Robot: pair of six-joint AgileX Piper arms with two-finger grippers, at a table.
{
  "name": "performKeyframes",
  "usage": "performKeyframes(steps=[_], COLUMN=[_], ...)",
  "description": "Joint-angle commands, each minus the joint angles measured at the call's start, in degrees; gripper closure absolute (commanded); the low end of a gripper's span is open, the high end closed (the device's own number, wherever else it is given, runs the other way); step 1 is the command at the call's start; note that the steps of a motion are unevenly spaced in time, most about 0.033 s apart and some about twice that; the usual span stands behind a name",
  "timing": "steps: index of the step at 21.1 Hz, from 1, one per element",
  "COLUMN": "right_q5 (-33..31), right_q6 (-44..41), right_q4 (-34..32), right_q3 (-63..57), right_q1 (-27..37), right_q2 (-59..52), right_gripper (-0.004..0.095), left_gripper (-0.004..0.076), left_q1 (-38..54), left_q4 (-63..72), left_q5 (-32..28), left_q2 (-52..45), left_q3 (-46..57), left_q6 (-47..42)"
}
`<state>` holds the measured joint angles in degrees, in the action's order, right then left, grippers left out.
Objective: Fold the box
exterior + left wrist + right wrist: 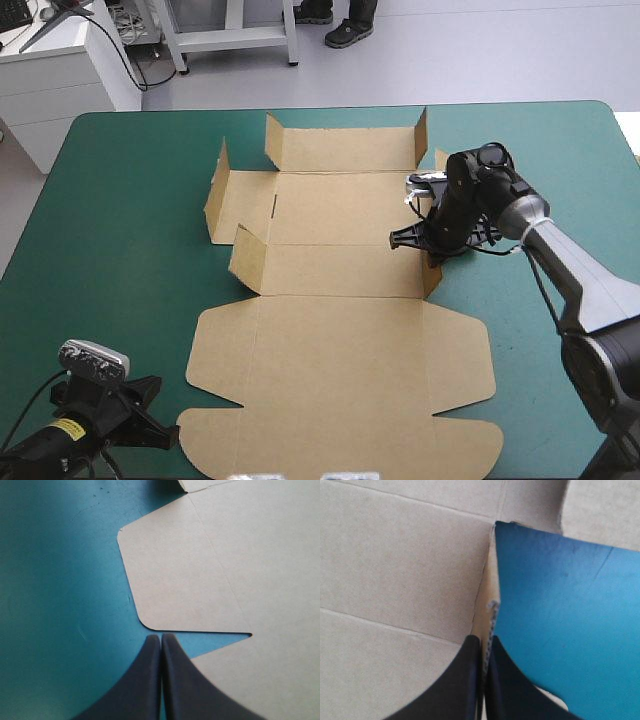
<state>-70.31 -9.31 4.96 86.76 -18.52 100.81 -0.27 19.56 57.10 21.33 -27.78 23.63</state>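
The cut sheet of brown cardboard box (340, 340) lies across the middle of the teal-green surface (120, 200), only partly formed. Its far wall (345, 150) lies flat, two flaps on the left side (217, 200) tilt up, and the wide lid panel with rounded corners lies flat toward the near edge.

The right gripper (415, 238) is at the box's right side. In its wrist view the two black fingers (465, 680) are all but closed, with the thin edge of the right side wall (485, 600) pinched between them, so it is gripping that wall, which stands roughly upright on its crease. The left gripper (165, 437) sits low at the near left corner of the sheet. Its fingers (150, 680) are closed in a pointed arch over bare cover, holding nothing, just beside the notch under a rounded flap (180, 580).

The step in hand looks like raising and tucking the right wall. The main risk I see is that nothing pins the sheet down. A pull or push from the right gripper could drag the whole box sideways instead of bending it on the score. The grip is also only on a narrow edge, so the wall could slip free and drop back, or buckle off its crease. The raised left flaps are unsupported and may fall flat if the sheet shifts
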Motion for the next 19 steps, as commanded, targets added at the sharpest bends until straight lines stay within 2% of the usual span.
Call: performKeyframes(steps=[1,2,5,8,10,12,13,19], right_q5=[-1.4,-1.4,-1.3,-1.19,0.89,3.21,3.88,9.4], right_q6=[8.63,15.11,20.91,35.52,39.34,47.46,55.29,66.83], right_q4=[-2.38,-2.44,-4.96,-6.3,-3.22,1.9,3.8,6.86], right_q3=[5.9,8.66,15.16,24.63,29.59,32.72,34.18,34.89], right_q1=[0.61,0.61,0.61,0.36,0.1,-0.65,-1.75,-7.31], right_q2=[2.19,4.3,8.23,12.69,14.94,16.4,17.08,17.66], right_gripper=[0.0921,0.0921,0.0921,0.0921,0.0921,0.0921,0.0921,0.0922], left_gripper=[0.0732,0.0732,0.0732,0.0732,0.0732,0.0732,0.0732,0.0732], left_q1=[-0.24,-0.24,-0.24,-0.24,-0.24,-0.24,-0.24,-0.24], left_q4=[2.04,2.28,2.91,2.91,2.91,3.15,3.71,4.57], left_q5=[-2.91,-2.91,-2.82,-2.82,-2.82,-2.82,-2.82,-2.64], left_q2=[0.61,0.61,0.61,0.61,0.61,0.61,0.61,0.61], left_q3=[-1.97,-1.97,-1.97,-1.97,-1.97,-1.97,-1.97,-1.97], left_q6=[-0.1,-0.1,-0.1,-0.1,-0.1,-0.1,-0.1,-0.1])
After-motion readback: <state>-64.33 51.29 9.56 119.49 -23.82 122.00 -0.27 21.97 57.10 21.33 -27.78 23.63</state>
